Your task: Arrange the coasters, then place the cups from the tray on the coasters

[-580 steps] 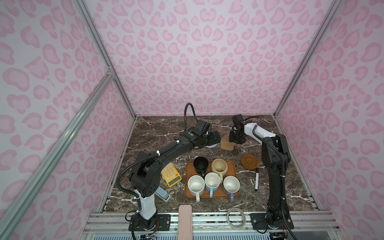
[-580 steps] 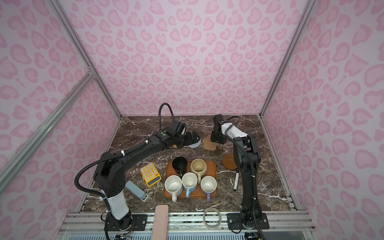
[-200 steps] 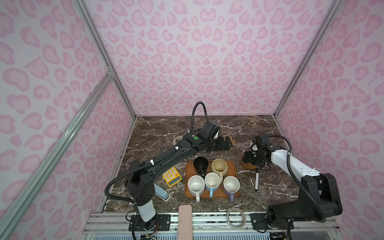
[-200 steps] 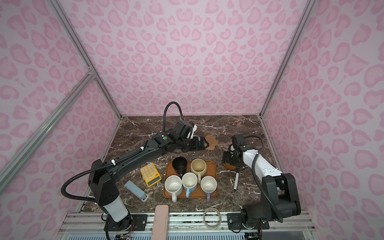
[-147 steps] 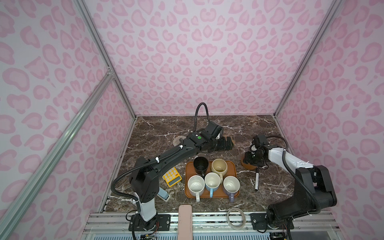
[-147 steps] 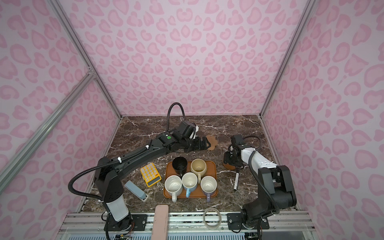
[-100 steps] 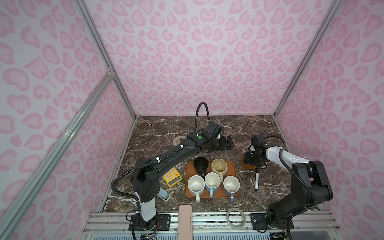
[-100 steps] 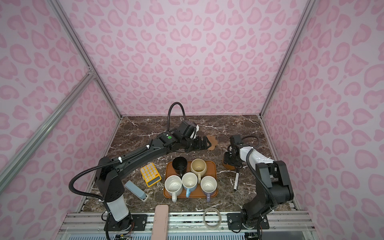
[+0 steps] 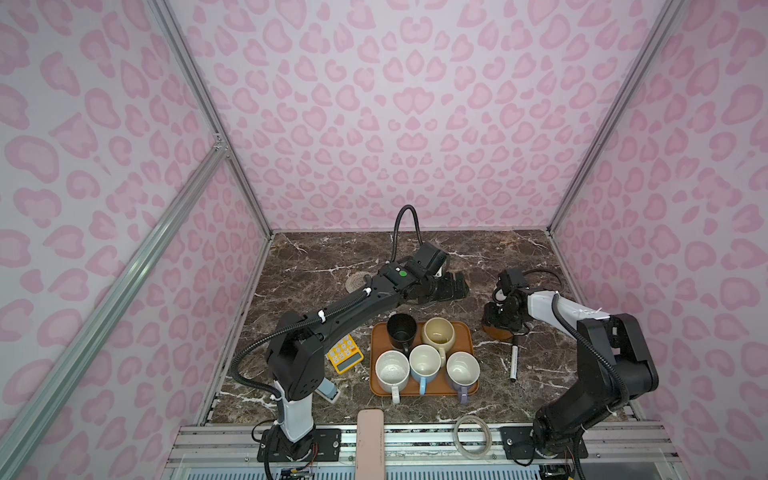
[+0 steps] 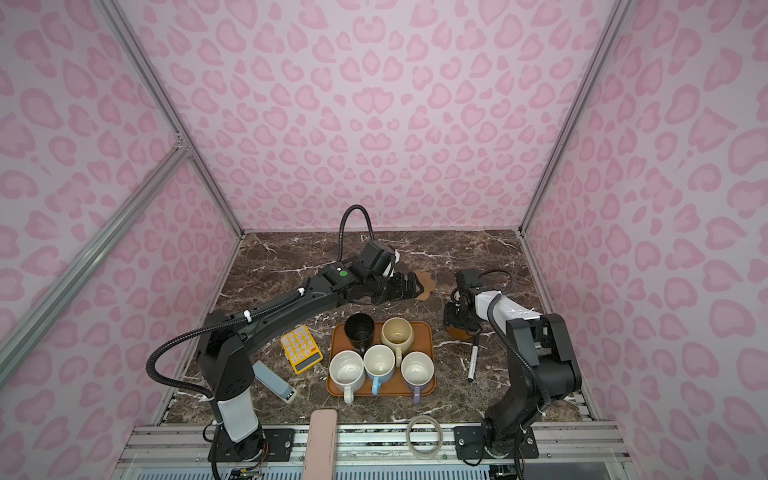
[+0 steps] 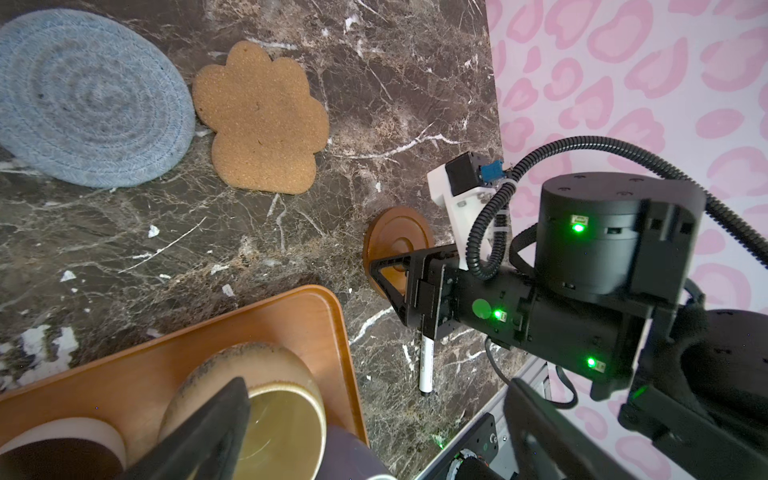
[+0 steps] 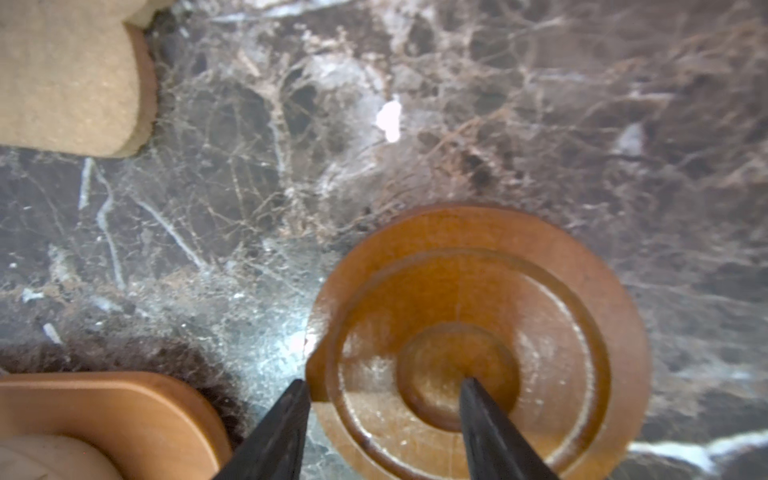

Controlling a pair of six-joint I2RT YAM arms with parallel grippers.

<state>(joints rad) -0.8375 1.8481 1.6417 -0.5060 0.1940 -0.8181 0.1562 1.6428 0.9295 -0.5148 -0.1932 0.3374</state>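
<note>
The dark-brown disc coaster (image 12: 478,291) lies flat on the marble right of the tray (image 9: 432,392). My right gripper (image 12: 384,382) is low over it, jaws apart: one finger beside its outer edge, the other over its central hollow. Both top views show this gripper (image 9: 498,320) (image 10: 457,320) on the disc. My left gripper (image 9: 451,286) hovers wide open and empty behind the tray. Near it lie the light-blue woven coaster (image 11: 87,99) and the brown flower-shaped coaster (image 11: 262,120) (image 10: 426,286). A tan rattan coaster (image 9: 356,282) lies further left. Black (image 9: 401,330), cream (image 9: 438,334), white (image 9: 392,370), blue (image 9: 424,363) and lavender (image 9: 462,370) cups stand on the tray.
A yellow calculator (image 9: 344,358) and a grey-blue device (image 9: 328,390) lie left of the tray. A marker pen (image 9: 514,359) lies just in front of the disc. A clear ring (image 9: 471,430) and a pink bar (image 9: 370,440) sit on the front rail.
The right gripper left the flower-shaped coaster at the back and moved over to the dark-brown disc. The left gripper slid right, off the blue coaster. In the last half second the right elbow swung.
</note>
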